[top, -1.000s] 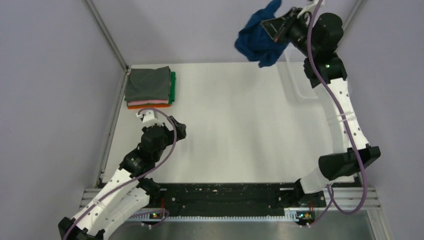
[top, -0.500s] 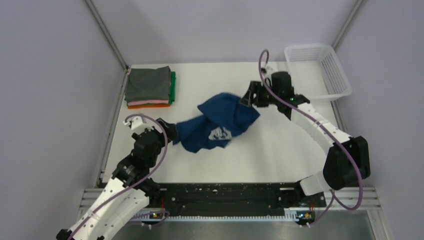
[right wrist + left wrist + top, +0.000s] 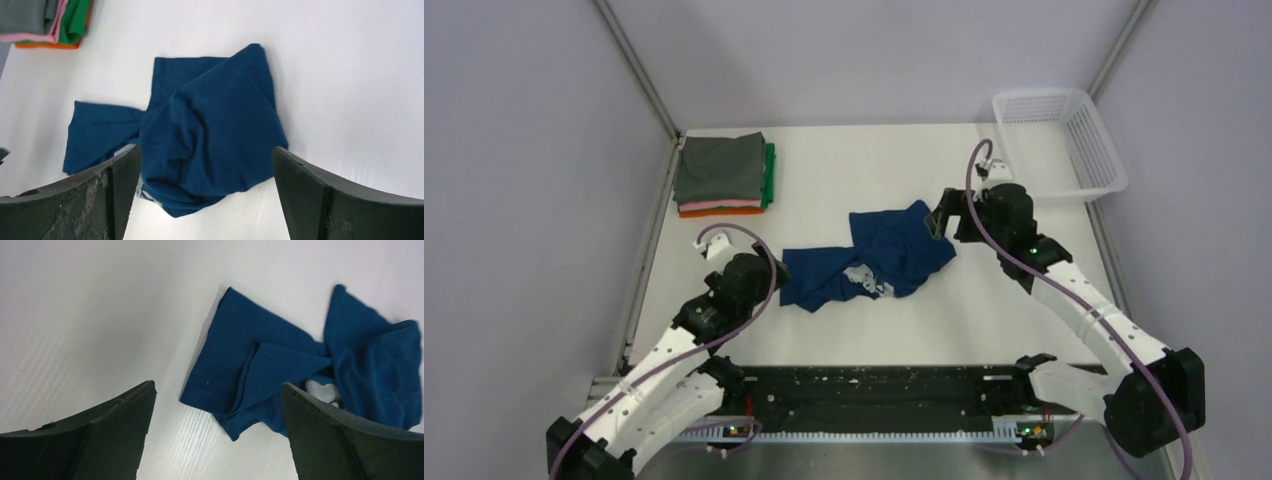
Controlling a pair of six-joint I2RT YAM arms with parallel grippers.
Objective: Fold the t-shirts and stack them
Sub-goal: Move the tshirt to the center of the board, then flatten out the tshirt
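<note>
Table [image 3: 874, 330] surface is white, matt and flat, with a faint straight grain in the left wrist view. Pale lilac-grey walls close it in at the left, far and right sides, with a slanting metal post [image 3: 639, 75] at each far corner. A black rail [image 3: 874, 385] runs along the near edge. Cloth items number five. One navy shirt [image 3: 884, 250] lies loose and crumpled at mid-table, soft and heavily creased. A flatter flap reaches left and the bunched bulk lies to the right. A small pale patch of print [image 3: 864, 275] shows among the folds near its near edge. The other four form one squared stack [image 3: 722, 178] in the far left corner, well apart from the navy shirt: grey shirt [image 3: 22, 12] on top, orange shirt [image 3: 47, 45] at the bottom, pink shirt [image 3: 30, 37] and green shirt [image 3: 75, 20] between. One basket [image 3: 1064, 140], of white plastic mesh and rectangular, sits at the far right corner. Arms number two. The left pincer [image 3: 216, 387] stands with jaws spread wide and nothing between them, near the shirt's left flap and not touching it. The right pincer [image 3: 205, 149] likewise has jaws fully spread and grips nothing, poised just beside the shirt's right edge.
</note>
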